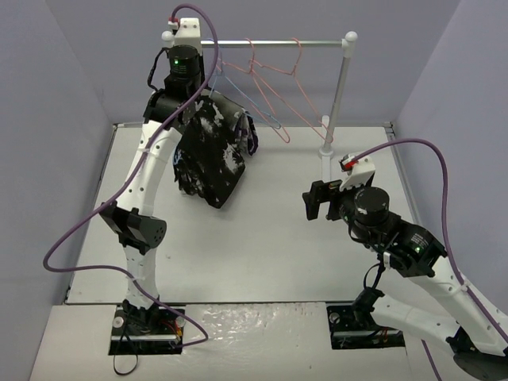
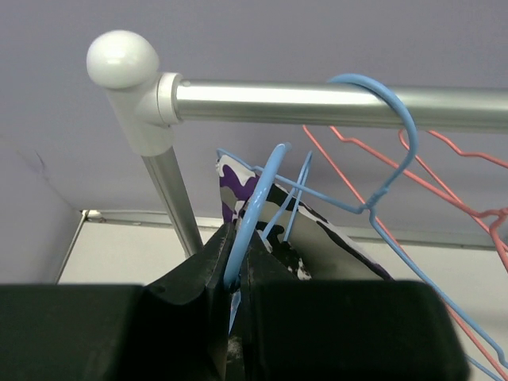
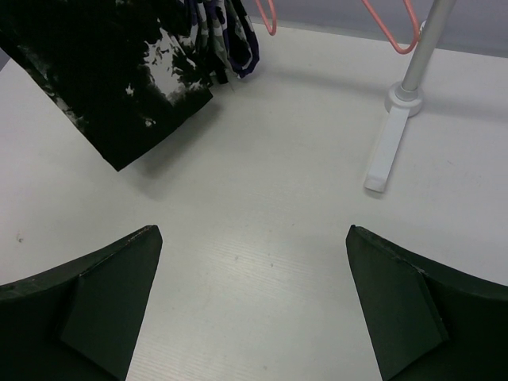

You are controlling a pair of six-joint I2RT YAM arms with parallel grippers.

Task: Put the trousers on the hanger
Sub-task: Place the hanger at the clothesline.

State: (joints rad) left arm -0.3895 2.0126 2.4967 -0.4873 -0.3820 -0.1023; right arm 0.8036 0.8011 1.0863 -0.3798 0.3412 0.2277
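Found the long black, white-splotched fabric trousers (image 1: 210,159) hanging in folds at the upper left of the overhead view, just below the raised left gripper (image 2: 238,252) and clear of the white table (image 1: 278,238); met them again in the upper left corner of the right wrist view. Saw that gripper's fingers pinched shut on the curved hook of the thin light-blue wire hanger (image 2: 259,186), centre of the left wrist view, just under the shiny silver metal rail (image 2: 333,103) with its white ball end, apparently not touching it. Could not make out the lie of the cloth over the hanger's lower bar. Noted a second light-blue wire hanger (image 2: 406,115) hooked over the rail, a purple, white and black patterned garment (image 2: 234,178) behind, and pink-red wire hangers (image 1: 274,79) further right. Saw the right gripper (image 3: 250,234) spread wide and holding nothing, right of centre in the overhead view. Judged the trousers soft, limp and apt to slide off smooth wire if tipped; judged the hanger light, springy and prone to swing. Reckoned the hook's neck the best hold for the hanger, the waistband or the fold for the cloth.
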